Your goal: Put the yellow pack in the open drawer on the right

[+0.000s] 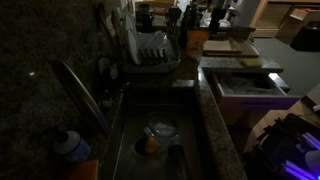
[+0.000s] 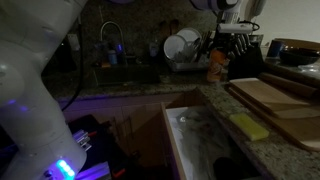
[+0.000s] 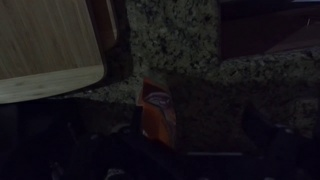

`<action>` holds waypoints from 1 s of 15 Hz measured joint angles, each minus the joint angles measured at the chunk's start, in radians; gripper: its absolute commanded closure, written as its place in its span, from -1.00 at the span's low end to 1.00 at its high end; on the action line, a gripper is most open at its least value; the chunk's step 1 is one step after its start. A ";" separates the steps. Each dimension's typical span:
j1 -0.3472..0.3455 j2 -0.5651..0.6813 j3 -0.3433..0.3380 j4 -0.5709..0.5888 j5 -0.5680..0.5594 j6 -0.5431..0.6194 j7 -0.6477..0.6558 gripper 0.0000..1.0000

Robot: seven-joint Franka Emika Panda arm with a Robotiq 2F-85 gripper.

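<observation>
Lighting is very low in all views, so detail is limited. Yellow pack (image 2: 215, 66), small and orange-yellow, appears to stand on the granite countertop (image 2: 285, 150), well apart from the open drawer (image 2: 192, 132). It is back past the drawer's far end, near the dish rack (image 2: 182, 46). In an exterior view the pack (image 1: 197, 41) reads as an orange patch beyond the drawer (image 1: 250, 85). In the wrist view the pack (image 3: 158, 112) is mid-frame against speckled granite, with the wooden cutting board (image 3: 50, 45) off to one corner.

Gripper (image 2: 225, 22) hangs above the pack, also well back from the drawer. Jaw opening: cannot tell, as the fingers are lost in the dark in the wrist view and too small in both exterior views. Contact with the pack is not resolvable either.

Drawer is pulled out and its white inside shows no pack. A flat yellow-green pad (image 2: 248, 126) lies on the countertop just beside the drawer; it is not the target.

Progress, as judged: early. The drawer is already open and the pack is not in it. Left to do: secure the pack, carry it across to the drawer, lower it and let go.
</observation>
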 measured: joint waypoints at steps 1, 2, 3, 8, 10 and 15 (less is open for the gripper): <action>0.002 0.004 0.000 0.001 0.000 0.000 0.001 -1.00; 0.001 0.003 0.000 0.002 0.000 -0.001 0.001 -1.00; -0.002 0.003 0.000 0.006 0.000 -0.001 0.001 -1.00; -0.001 0.009 0.000 0.010 0.005 -0.038 0.017 -0.06; -0.003 0.013 0.000 0.012 0.006 -0.080 0.019 0.23; -0.005 0.019 0.000 0.017 0.009 -0.100 0.020 0.96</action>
